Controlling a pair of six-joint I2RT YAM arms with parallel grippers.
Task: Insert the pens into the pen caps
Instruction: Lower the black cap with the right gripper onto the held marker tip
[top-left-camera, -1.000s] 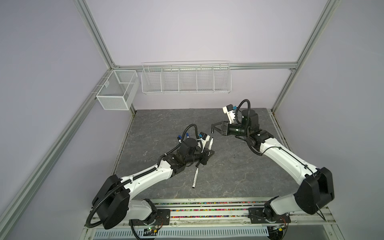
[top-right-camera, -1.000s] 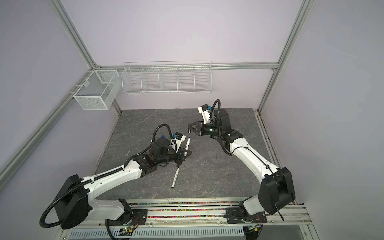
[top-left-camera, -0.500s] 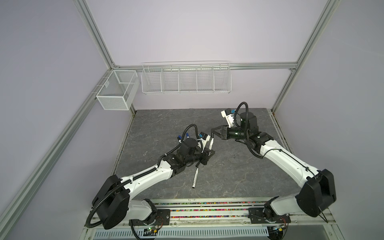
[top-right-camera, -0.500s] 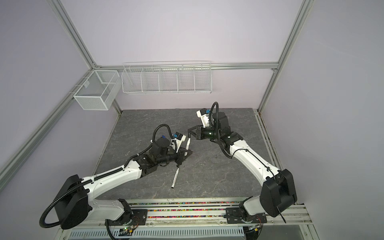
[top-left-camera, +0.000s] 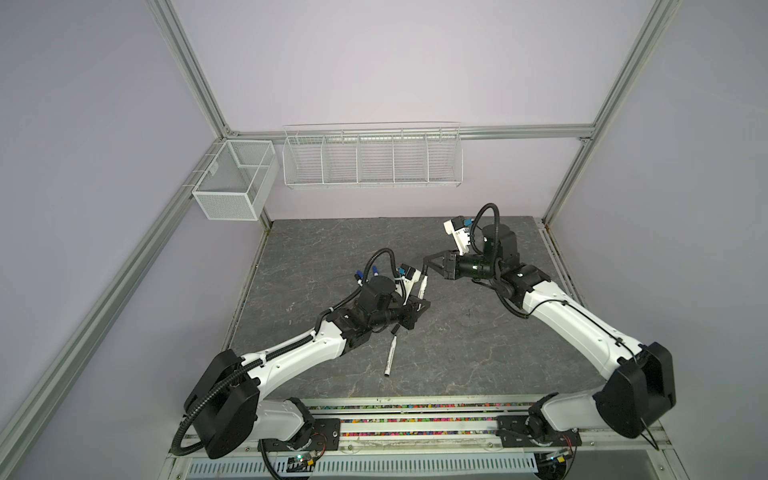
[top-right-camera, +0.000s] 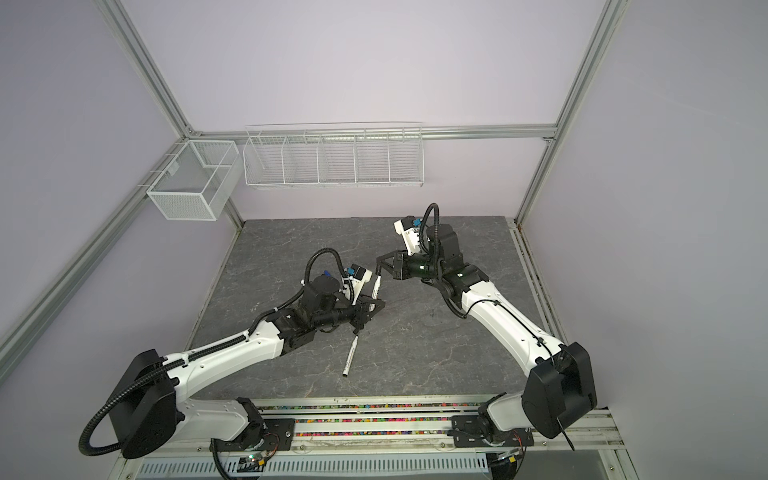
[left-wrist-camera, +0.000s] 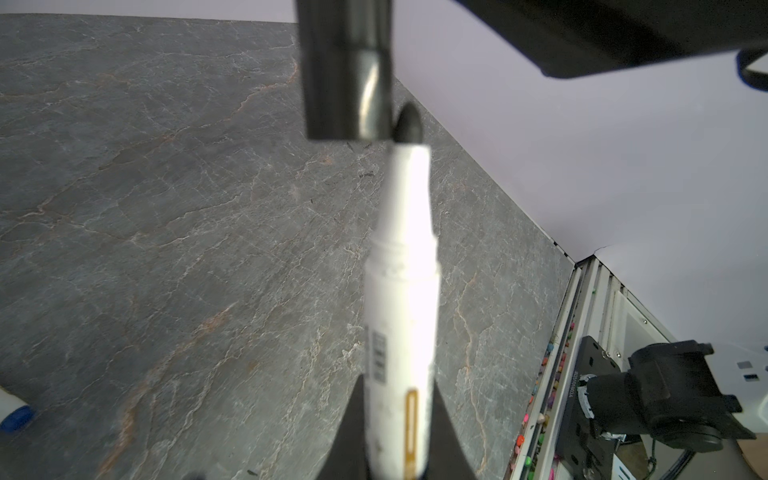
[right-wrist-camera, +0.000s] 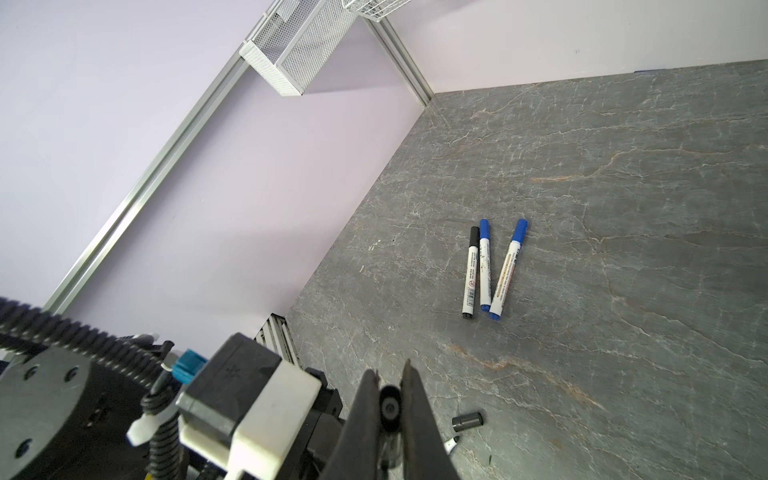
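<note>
One cap (right-wrist-camera: 467, 420) beside uncapped pen (top-left-camera: 390, 356).

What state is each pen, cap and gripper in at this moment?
left gripper: shut on the held pen.
held pen: uncapped, black tip at the held cap's mouth, not yet in.
right gripper: shut on the held cap.
held cap: off the pen.
three pens: capped, lying together on the table.
loose pen: uncapped, lying flat.
loose cap: on its side near the loose pen's tip.
</note>
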